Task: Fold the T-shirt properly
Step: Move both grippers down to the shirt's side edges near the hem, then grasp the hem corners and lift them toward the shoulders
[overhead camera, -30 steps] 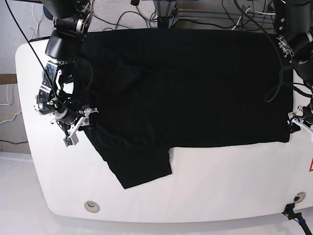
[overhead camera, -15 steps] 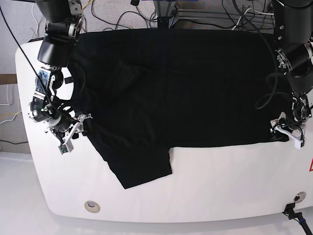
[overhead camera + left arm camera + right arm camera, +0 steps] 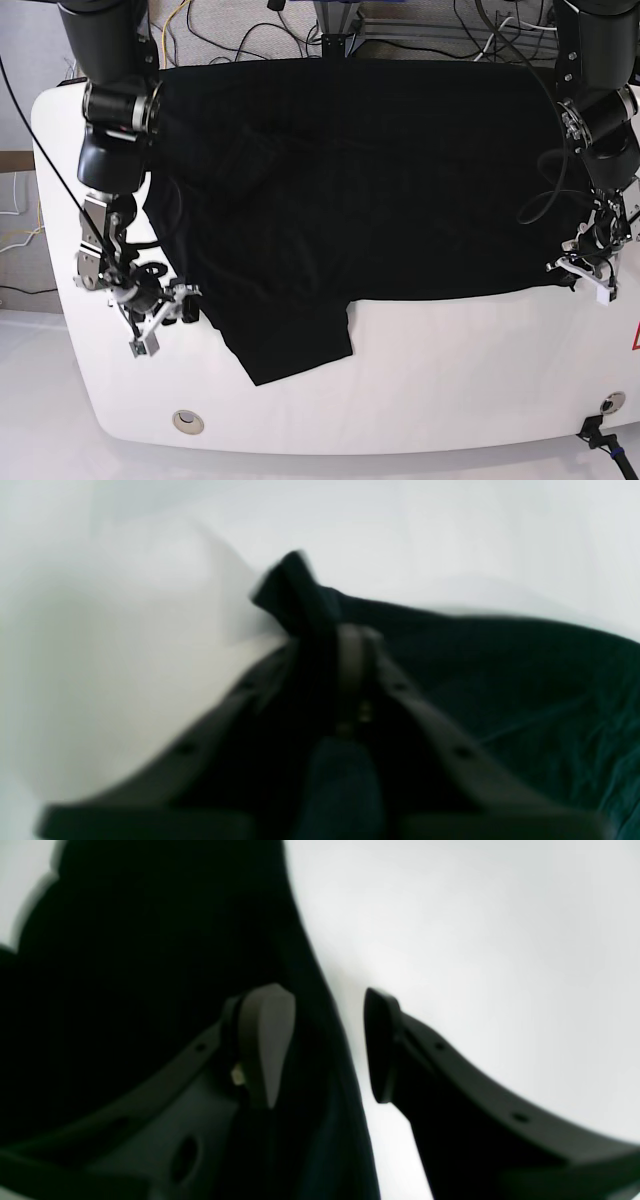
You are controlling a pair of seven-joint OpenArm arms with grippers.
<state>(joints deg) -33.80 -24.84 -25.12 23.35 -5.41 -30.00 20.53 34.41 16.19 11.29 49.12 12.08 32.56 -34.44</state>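
Two grippers have shifted along the T-shirt [image 3: 380, 180], spread over the table [image 3: 450, 380] — left gripper [image 3: 583, 268] now clenched on its corner, right gripper [image 3: 165, 312] agape astride the edge, so the fold looks imminent.

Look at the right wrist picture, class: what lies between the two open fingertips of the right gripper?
In the right wrist view, the right gripper straddles the T-shirt edge: black cloth beside one fingertip, then bare white table up to the other.

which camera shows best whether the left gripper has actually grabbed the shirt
The left wrist view: the left gripper has its jaws shut on a corner of the T-shirt. The base view shows it small at the shirt's edge; the right wrist view doesn't show it.
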